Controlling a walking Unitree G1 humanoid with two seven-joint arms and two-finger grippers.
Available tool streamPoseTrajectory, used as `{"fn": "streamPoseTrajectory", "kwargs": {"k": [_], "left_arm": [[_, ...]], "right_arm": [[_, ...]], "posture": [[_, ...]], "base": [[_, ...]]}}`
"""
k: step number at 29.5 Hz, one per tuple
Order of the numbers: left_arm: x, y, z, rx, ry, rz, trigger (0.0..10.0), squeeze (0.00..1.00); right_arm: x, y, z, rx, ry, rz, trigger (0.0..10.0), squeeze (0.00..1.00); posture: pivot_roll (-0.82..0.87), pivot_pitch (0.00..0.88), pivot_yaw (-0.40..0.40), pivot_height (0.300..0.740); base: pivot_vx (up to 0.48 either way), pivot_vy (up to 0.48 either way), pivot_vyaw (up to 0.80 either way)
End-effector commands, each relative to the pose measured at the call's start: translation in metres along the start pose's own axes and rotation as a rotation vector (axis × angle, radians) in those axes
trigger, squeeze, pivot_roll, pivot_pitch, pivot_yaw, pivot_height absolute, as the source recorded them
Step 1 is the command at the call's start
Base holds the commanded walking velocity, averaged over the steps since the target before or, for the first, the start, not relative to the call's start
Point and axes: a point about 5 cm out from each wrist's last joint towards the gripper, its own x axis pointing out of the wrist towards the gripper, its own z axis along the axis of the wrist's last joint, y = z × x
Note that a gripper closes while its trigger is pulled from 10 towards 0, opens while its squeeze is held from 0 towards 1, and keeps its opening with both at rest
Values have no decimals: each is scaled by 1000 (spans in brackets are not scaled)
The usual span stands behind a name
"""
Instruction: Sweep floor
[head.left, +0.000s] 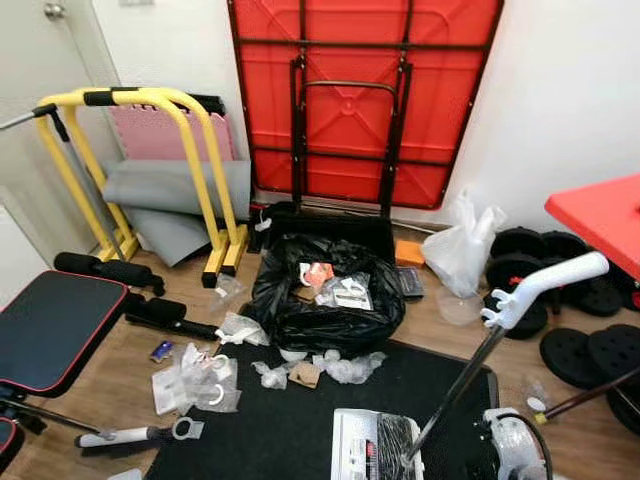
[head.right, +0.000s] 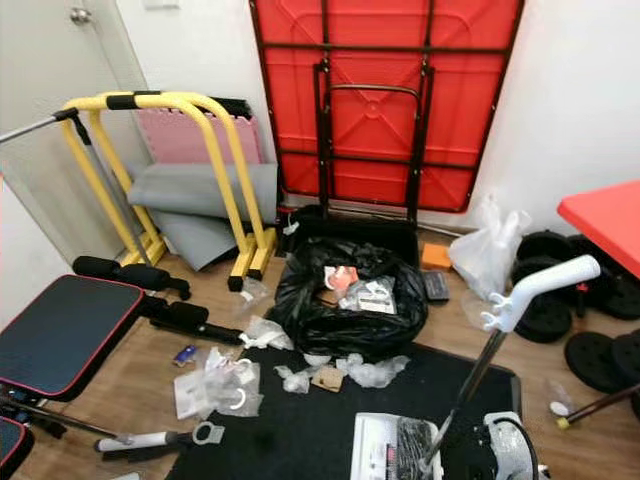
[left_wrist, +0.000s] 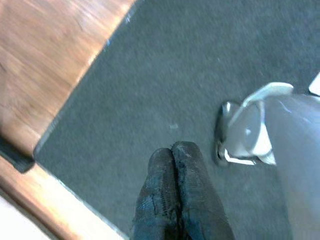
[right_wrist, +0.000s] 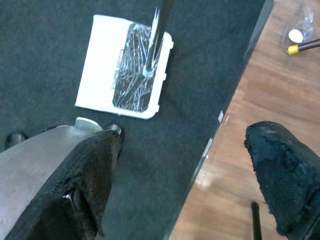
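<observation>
Home exercise room: weight bench (head.left: 50, 330) at 9 o'clock, yellow dip bars (head.left: 150, 150) at 10, weight plates (head.left: 560, 290) at 3, folded red table (head.left: 365, 95) against wall at 12, wood floor (head.left: 110, 385), black mat (head.left: 300, 420).

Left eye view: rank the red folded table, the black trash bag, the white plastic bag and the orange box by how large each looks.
1. Red folded table, by far the largest.
2. Black trash bag.
3. White plastic bag.
4. Orange box, the smallest.
The table stands farthest back yet looks biggest, so nearness does not blur this order.
</observation>
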Motion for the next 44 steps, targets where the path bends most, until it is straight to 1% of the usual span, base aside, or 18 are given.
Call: {"fn": "streamPoseTrajectory", "kwargs": {"k": [1,5,8,23,28,31,34,35,37,38,39,40,42,43,44], "left_arm": [[0,-2,-1,18,3,-30,10000,0],[0,-3,-2,21,6,-32,10000,0],[0,-7,-2,33,12,-38,10000,0],[0,-7,-2,49,15,-43,10000,0],[0,-7,-1,52,15,-45,10000,0],[0,-8,1,55,10,-50,10000,0],[1,-8,3,56,7,-53,10000,0],[1,-9,8,70,-10,-70,10000,0],[1,-9,8,70,-10,-70,10000,0],[2,-8,16,92,-34,-81,10000,0],[2,-8,16,92,-34,-81,10000,0],[4,2,35,112,-84,-72,10000,0],[4,2,35,112,-84,-72,10000,0],[5,14,51,123,-130,-55,10000,0],[5,14,51,123,-130,-55,10000,0]], "right_arm": [[0,1,-2,-6,15,1,10000,0],[0,1,-3,-4,17,1,10000,0],[0,1,-3,20,21,2,10000,0],[-1,-3,-3,41,24,-10,10000,0],[-1,-6,-1,75,8,-50,10000,0],[-1,-11,6,143,-22,-78,10000,0],[-1,-12,9,157,-26,-90,10000,0],[-1,-14,15,161,-40,-102,10000,0],[-1,-14,15,161,-40,-102,10000,0],[-1,-18,24,169,-60,-117,10000,0],[-1,-18,24,169,-60,-117,10000,0],[-3,-27,43,160,-102,-142,10000,0],[-3,-27,43,160,-102,-142,10000,0],[-6,-36,60,152,-139,-164,10000,0],[-6,-36,60,152,-139,-164,10000,0]], "posture": [[-71,0,-43,740],[-68,0,-43,740],[-66,0,-41,740],[-69,0,-45,740],[-71,0,-45,740],[-73,0,-36,740],[-73,0,-36,740],[-71,0,-32,740],[-71,0,-32,740],[-67,0,-36,740],[-67,0,-36,740],[-62,0,-34,740],[-62,0,-34,740],[-54,0,-38,740],[-54,0,-38,740]], "base": [[0,0,0],[0,0,0],[0,0,0],[0,0,0],[0,0,0],[0,0,0],[0,0,0],[0,0,0],[0,0,0],[0,0,0],[0,0,0],[0,0,0],[0,0,0],[0,0,0],[0,0,0]]}}
